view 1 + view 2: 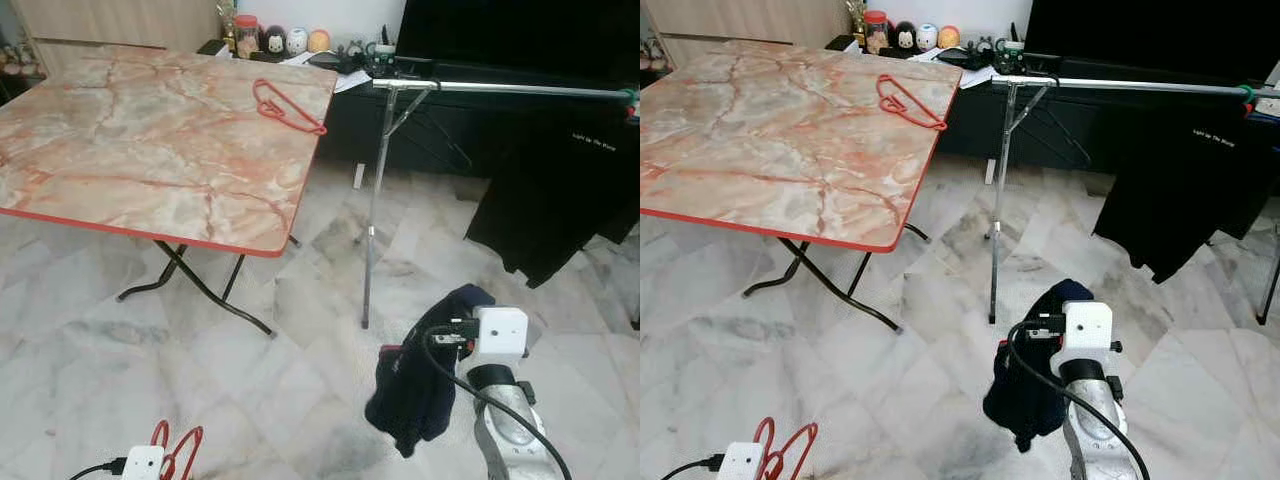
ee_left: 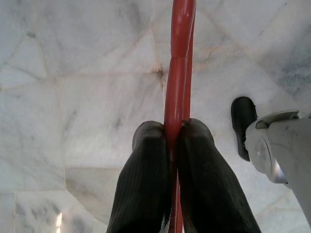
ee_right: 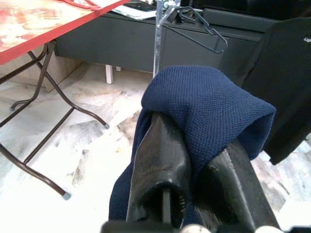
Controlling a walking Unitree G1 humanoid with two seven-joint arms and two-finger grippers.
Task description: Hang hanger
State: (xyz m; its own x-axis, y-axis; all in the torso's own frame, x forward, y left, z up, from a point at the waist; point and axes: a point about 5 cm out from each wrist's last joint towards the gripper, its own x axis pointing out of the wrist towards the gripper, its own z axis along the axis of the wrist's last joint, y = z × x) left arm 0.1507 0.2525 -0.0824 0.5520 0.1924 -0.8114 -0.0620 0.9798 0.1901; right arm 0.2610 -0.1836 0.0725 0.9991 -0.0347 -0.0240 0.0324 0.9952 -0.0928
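So the left gripper (image 2: pixel 172 141) has its jaws clamped tight on a red hanger (image 2: pixel 179 63), held low over the marble floor (image 1: pixel 250 400). You can spot the red loops of it at the bottom of the head view, down by the robot's left side. The right gripper (image 3: pixel 194 160) is pinched shut on a dark blue knitted garment (image 3: pixel 209 107), which drapes over the fingers and hangs down in a bunch.

The silver clothes rail (image 1: pixel 500 88) is ahead and to the right, well apart from both arms, with a black shirt (image 1: pixel 560 190) already hanging off it and a dark hanger (image 3: pixel 201 29) near its end post. There's a second red hanger (image 1: pixel 285 106) lying on the marble-patterned folding table (image 1: pixel 150 150), near the far corner, untouched.

Progress-wise I'd say it's early to middle: hanger and garment are both picked up, but the garment isn't on the hanger yet and nothing new is on the rail. Still left, by my guess: thread it on, lift it up and hook it over.
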